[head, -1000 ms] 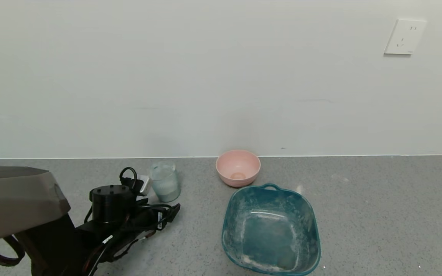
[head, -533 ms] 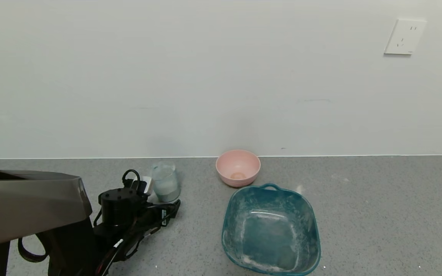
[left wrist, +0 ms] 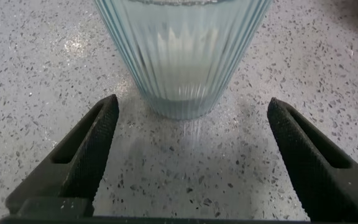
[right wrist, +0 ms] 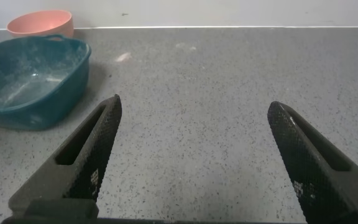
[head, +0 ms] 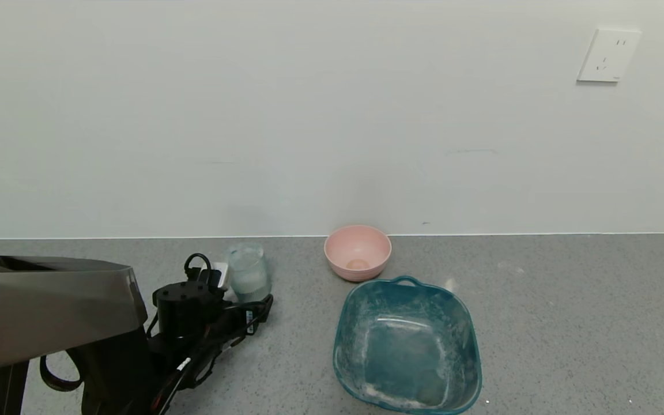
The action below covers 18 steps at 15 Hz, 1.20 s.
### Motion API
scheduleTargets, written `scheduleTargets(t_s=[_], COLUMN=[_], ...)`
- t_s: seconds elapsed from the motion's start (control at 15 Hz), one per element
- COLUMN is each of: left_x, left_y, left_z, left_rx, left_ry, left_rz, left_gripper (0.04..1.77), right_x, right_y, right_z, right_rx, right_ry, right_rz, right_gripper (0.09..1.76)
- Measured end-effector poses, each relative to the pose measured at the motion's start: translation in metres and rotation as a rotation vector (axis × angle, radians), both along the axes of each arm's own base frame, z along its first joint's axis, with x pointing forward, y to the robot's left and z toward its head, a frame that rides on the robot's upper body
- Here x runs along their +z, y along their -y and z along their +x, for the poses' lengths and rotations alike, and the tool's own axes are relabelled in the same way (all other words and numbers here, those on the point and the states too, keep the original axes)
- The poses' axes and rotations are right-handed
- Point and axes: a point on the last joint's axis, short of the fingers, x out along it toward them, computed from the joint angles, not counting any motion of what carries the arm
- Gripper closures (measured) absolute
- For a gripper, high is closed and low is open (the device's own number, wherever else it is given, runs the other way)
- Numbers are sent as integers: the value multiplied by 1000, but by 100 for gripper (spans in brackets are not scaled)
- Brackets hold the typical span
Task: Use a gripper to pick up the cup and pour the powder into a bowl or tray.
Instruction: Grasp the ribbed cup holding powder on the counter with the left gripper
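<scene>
Item, cup (head: 247, 273): standing upright on the grey counter (head: 568, 323), far left of the pink bowl (head: 358, 252), a little whitish powder (left wrist: 182, 93) lying at its base. Item, my left gripper (left wrist: 188, 155): I am advancing it toward the cup, nearer than a second ago, fingers spread wide and grasping nothing; the cup is now sitting just beyond the fingertips, so closing looks near. Item, my right gripper (right wrist: 191, 155): released, idling over bare counter to the right of the teal tub (head: 407, 346).
</scene>
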Motion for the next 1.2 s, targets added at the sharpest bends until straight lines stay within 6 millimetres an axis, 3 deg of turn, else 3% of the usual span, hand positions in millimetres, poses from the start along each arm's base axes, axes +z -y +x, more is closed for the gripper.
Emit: scheduleTargets(t_s=[1.2], left_x=[-10], left_y=[8], left_z=[23], left_rx=[18], left_ry=[65], left_rz=[-7], left_gripper=[9], right_x=[0], right_y=[0], right_z=[0], right_rx=[0], right_ry=[0], right_rz=[0], right_gripper=[14])
